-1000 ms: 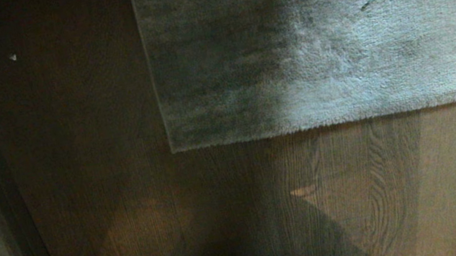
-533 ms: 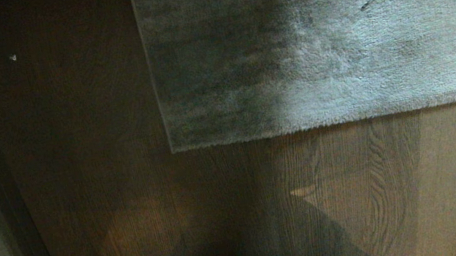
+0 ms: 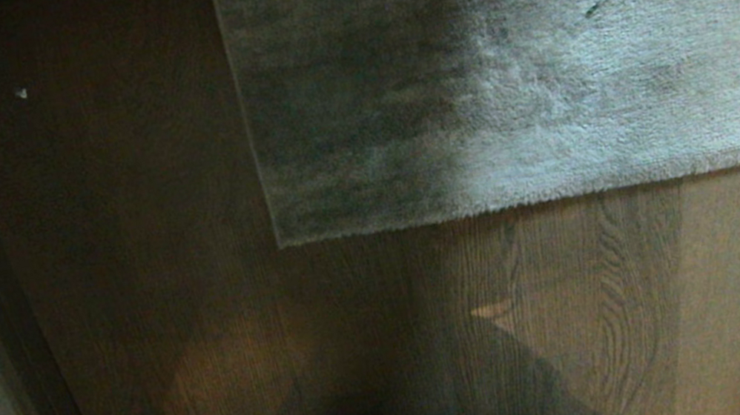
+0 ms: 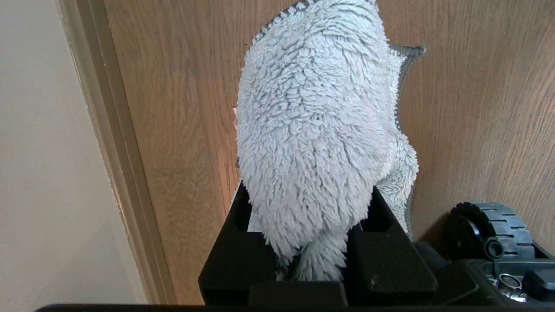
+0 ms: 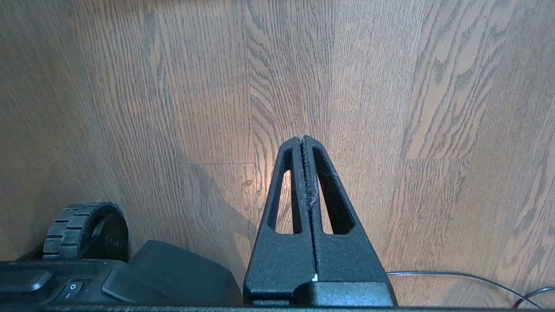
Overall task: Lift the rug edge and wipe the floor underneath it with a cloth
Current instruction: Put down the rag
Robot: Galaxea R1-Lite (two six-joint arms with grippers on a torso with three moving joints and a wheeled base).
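So the rug edge [image 3: 549, 196] is lying flat on the floor [image 3: 619, 301], with its square corner [image 3: 280, 245] sitting near the middle of the head view and the rest of the rug running off to the right and away from the robot. Left claw [image 4: 310, 242] has its fingers clamped on the cloth [image 4: 312, 130], a fluffy pale rag with a darker stitched hem, hanging over the wood right beside the baseboard [image 4: 112, 151]; a bit of it pokes into the bottom left of the head view too. Right claw [image 5: 305, 141] is fully closed, fingers pressed together with nothing in them, hanging over bare planks near the base's wheel [image 5: 82, 229].
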